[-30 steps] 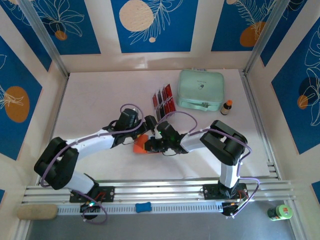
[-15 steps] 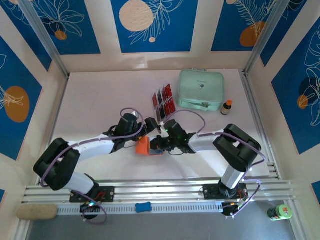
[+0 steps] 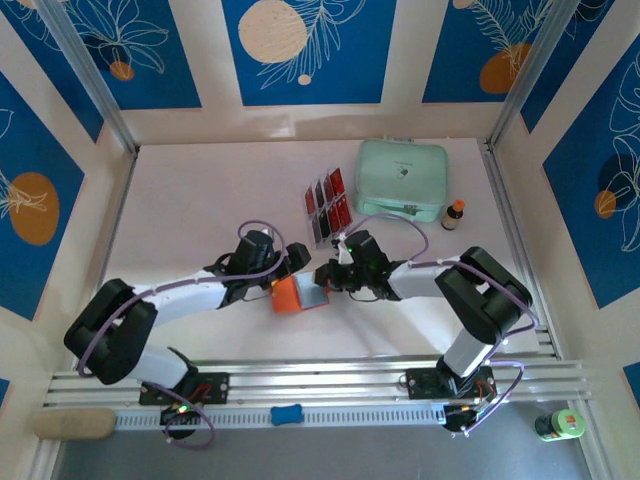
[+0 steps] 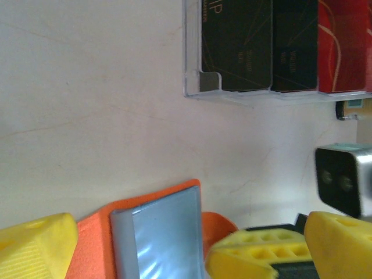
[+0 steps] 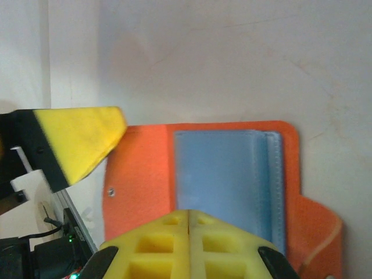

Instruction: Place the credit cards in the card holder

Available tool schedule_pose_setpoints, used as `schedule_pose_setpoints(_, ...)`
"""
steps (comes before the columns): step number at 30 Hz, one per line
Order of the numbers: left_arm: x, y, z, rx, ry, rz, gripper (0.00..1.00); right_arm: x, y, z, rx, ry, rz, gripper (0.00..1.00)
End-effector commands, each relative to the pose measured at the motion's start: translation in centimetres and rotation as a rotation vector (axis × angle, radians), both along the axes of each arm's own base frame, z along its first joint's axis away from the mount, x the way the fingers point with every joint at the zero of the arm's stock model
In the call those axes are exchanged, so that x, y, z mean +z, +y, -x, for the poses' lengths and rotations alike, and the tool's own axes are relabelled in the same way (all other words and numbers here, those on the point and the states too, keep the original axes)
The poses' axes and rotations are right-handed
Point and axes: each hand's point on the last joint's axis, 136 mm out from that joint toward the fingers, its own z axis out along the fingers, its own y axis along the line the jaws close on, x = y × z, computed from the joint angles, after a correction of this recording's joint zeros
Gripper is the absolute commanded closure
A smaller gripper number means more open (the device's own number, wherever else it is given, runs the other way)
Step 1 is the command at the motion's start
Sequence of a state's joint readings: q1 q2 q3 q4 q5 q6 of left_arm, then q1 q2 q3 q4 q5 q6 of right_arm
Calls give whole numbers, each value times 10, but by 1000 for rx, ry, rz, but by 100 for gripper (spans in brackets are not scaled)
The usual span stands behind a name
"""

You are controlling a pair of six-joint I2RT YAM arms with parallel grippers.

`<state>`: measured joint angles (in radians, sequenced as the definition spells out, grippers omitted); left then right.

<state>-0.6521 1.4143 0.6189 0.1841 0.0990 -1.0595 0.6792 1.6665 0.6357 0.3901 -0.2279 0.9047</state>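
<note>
Right wrist: orange card holder (image 5: 145, 174) lies open, long axis crosswise, smooth grey lining up; right tool (image 5: 189, 232) pinched shut, left tool (image 4: 186, 247) wide.

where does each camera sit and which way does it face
top external: above and behind the bases, looking down on the table; both arms, left gripper and right gripper at the card holder.
left wrist: on the left arm, facing down past its open fingers at holder and credit cards.
right wrist: on the right arm, facing down over its shut fingers at the holder.
shared: both wrist views show the holder's grey inside.
</note>
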Motion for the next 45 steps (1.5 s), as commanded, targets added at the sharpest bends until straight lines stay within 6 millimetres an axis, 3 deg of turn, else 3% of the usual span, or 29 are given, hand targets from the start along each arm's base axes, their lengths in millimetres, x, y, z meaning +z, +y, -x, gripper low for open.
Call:
schedule_pose_setpoints(1, 33, -9, -4, -46, -59, 32, 0, -11, -2, 4, 27, 13, 7, 100)
schedule_pose_setpoints(6, 66, -26, 2, -86, -105, 76, 0, -19, -3, 5, 18, 27, 9, 100)
schedule_pose_setpoints(11, 73, -37, 21, -98, -114, 103, 0, -23, -6, 7, 6, 34, 10, 100)
schedule_pose_setpoints(19, 24, -39, 50, -83, -38, 113, 0, -27, -8, 8, -4, 42, 13, 100)
schedule_pose_setpoints(26, -13, -7, 54, -50, -46, -45, 0, -28, -12, 12, -21, 49, 17, 100)
schedule_pose_setpoints(36, -38, 6, 45, -123, -84, -208, 0, -25, -11, 19, -27, 57, 11, 100)
schedule_pose_setpoints(45, -42, 15, 40, -191, -128, -330, 0, -7, -10, 11, -36, 26, 6, 100)
